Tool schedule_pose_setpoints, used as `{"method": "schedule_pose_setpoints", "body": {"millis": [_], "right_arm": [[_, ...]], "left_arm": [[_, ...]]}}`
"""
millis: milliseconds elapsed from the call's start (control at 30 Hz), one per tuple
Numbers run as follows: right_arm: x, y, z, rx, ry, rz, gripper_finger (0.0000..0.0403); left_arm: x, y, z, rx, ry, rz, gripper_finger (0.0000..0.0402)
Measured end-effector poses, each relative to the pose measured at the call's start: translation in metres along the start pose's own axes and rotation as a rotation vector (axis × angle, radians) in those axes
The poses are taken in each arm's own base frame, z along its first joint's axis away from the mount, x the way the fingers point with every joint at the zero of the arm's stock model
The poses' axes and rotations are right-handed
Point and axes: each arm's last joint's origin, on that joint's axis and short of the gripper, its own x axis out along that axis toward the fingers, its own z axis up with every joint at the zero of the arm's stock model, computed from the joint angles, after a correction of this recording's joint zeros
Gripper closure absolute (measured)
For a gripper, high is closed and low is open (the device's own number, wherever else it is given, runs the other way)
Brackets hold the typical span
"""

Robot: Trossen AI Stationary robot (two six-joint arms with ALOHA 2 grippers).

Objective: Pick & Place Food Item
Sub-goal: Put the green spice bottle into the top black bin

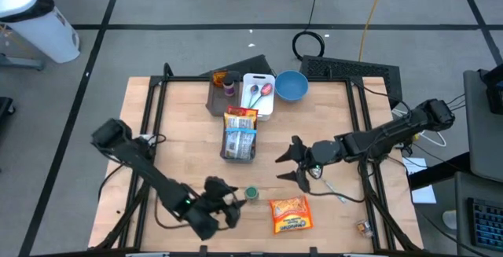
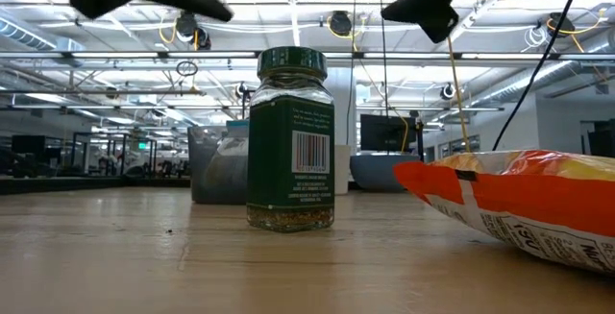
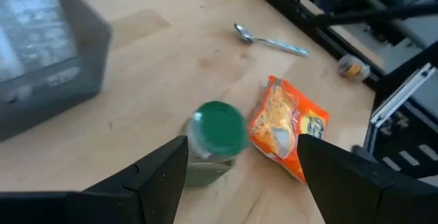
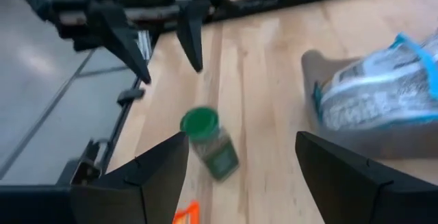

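The small glass spice jar with a green screw lid [image 1: 251,193] stood upright on the light wooden table [image 1: 181,155], near its front edge. In the low view the jar [image 2: 291,141] carried a dark green label with a white barcode panel; the fine print beside it was too small to read. Brownish seasoning showed at the base of the glass.

Just beside the jar, apart from it, lay an orange foil snack packet [image 1: 289,213], flat on the table. Its printed logo read "Maruchan" in the high view; the low view cut the packet [image 2: 519,199] off at the frame edge.

The left hand [image 1: 233,204] was just beside the jar, its two dark fingers spread wide and holding nothing; in its wrist view the fingers [image 3: 161,172] flanked the jar [image 3: 215,138] without touching it. The right hand [image 1: 292,166] hung over the table's middle, well apart from the jar, likewise spread wide and empty.

Further back, a grey bin [image 1: 238,142] held an orange packet and a blue-and-white bag, writing illegible. Behind it sat a white rectangular tray [image 1: 259,93] with utensils, a blue bowl [image 1: 291,86] and a dark-lidded jar [image 1: 230,85]. A metal spoon [image 1: 334,194] lay near the right table edge, and a small item [image 1: 363,227] at the front right corner was too small to identify.
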Motion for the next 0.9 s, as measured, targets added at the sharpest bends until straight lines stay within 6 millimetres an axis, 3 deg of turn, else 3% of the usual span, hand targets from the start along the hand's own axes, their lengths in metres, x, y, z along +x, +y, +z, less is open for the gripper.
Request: {"method": "schedule_pose_setpoints", "body": {"millis": [233,467,600,900], "right_arm": [[-0.001,0.005,-0.009,-0.042,0.069,0.000,0.0141],[-0.001,0.005,-0.011,-0.045,0.064,0.004,0.0144],[0.001,0.000,-0.022,-0.008,0.080,-0.003,0.0146],[0.003,-0.007,-0.046,0.079,0.102,-0.010,0.0146]], "left_arm": [[0.017,-0.024,-0.012,0.107,0.044,0.068,0.0117],[0.037,-0.020,-0.027,0.122,0.062,0.152,0.0117],[0.044,-0.014,-0.022,0.124,0.059,0.189,0.0117],[0.058,-0.006,0.014,0.207,0.194,0.168,0.0117]]}}
